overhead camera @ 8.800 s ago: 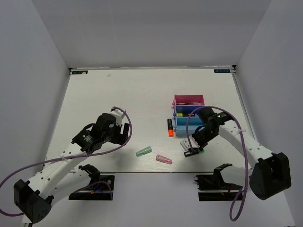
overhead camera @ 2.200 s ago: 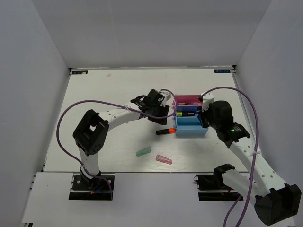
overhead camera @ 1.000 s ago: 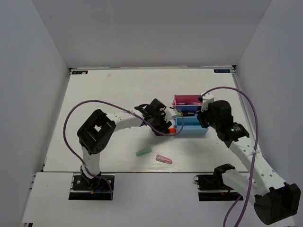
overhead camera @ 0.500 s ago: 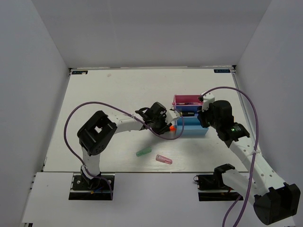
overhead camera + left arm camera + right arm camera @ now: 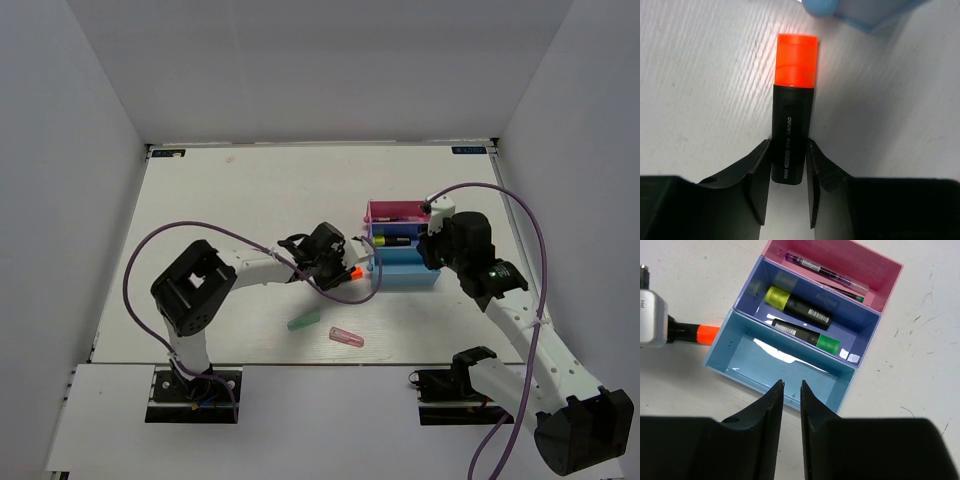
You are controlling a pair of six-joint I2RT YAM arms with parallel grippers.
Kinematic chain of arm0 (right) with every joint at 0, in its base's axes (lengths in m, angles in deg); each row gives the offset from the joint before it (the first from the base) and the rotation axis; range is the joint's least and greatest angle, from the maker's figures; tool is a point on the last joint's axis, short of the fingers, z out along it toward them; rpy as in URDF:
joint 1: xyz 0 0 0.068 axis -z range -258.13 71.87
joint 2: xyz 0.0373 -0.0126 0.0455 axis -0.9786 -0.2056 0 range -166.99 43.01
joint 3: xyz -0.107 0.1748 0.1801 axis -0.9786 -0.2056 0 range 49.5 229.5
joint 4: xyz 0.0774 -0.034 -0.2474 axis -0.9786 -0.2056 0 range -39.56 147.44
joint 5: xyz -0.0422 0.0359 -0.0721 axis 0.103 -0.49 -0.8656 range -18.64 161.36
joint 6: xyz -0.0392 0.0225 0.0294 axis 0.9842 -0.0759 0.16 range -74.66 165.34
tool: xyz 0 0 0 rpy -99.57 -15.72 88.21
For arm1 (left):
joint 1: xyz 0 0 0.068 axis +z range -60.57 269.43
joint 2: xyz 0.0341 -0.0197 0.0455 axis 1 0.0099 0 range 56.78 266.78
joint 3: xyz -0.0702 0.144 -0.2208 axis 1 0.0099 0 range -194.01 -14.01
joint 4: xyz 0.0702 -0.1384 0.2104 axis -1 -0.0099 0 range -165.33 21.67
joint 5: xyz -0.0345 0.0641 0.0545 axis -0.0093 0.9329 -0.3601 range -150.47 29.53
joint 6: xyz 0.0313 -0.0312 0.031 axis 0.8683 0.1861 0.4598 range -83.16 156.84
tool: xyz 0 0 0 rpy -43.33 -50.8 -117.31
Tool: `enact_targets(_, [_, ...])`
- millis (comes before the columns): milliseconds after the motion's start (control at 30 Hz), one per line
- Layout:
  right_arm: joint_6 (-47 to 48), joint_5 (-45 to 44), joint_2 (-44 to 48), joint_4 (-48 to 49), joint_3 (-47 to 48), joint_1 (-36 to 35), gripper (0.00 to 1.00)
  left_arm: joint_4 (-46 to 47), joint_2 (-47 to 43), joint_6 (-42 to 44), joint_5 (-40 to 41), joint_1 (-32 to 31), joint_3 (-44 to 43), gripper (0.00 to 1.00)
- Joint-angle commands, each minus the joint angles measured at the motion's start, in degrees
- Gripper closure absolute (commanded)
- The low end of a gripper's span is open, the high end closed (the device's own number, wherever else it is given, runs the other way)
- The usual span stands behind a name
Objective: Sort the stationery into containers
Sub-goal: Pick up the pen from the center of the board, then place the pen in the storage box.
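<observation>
Step in hand: pickup of the orange-ended highlighter [image 5: 791,125].

It lies flat on the counter [image 5: 230,200], its orange end towards the light blue bin [image 5: 720,365] and just short of that bin's outer wall. The left gripper [image 5: 789,150] straddles the black barrel at the rear. In the left wrist view both fingers sit against the barrel sides, so the grip looks made. The item does not appear lifted.

The right gripper [image 5: 791,390] hangs above the light blue bin. Its fingers are narrowly parted and nothing is between them.

Containers:
- The pink bin [image 5: 880,280] holds two thin pens [image 5: 825,271].
- The dark blue bin [image 5: 867,340] holds a yellow-ended highlighter [image 5: 790,302] and a green-ended highlighter [image 5: 810,337].
- The light blue bin shows only glare on its floor.

Outstanding: a green capsule [image 5: 303,321] and a pink capsule [image 5: 346,337] lie on the counter nearer the arm bases, well apart from the bins.

Assessment of next move: going by what each bin holds, the dark blue bin is the likely destination. That calls for a straight lift, a carry over the light blue bin's wall, and turning the barrel to lie along the bin's length before release.

Two risks are noted. The hold is far back on the barrel, so the orange end may droop. The right gripper occupies the space over the bins and may need to withdraw first.
</observation>
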Motion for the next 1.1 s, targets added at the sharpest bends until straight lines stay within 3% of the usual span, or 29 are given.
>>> enact_targets(0, [-0.6, 0.7, 1.0, 1.6, -0.2, 0.4, 0.76, -9.6, -2.8, 1.9, 2.8, 0.8, 3.6, 1.00])
enact_targets(267, [-0.4, 0.9, 1.9, 2.0, -0.5, 0.4, 0.75, -10.8, -14.2, -1.0, 3.8, 5.8, 5.8, 1.00])
enact_targets(400, [0.3, 0.1, 2.6, 2.4, -0.9, 0.5, 0.75, -12.2, -17.4, -1.4, 4.3, 6.0, 1.5, 1.00])
enact_targets(467, [0.7, -0.1, 3.0, 2.7, -1.3, 0.3, 0.80, -13.0, -17.7, -1.7, 3.2, 6.0, -3.1, 1.00])
enact_targets(600, [2.6, -0.5, 3.8, 3.2, -2.2, 0.4, 1.00, -11.4, -15.4, -3.1, 0.5, 4.9, -9.9, 1.00])
enact_targets(1067, [6.2, -3.4, 6.7, 5.3, -4.2, 0.4, 1.00, -7.6, 5.3, -3.5, -6.1, -0.2, -33.8, 1.00])
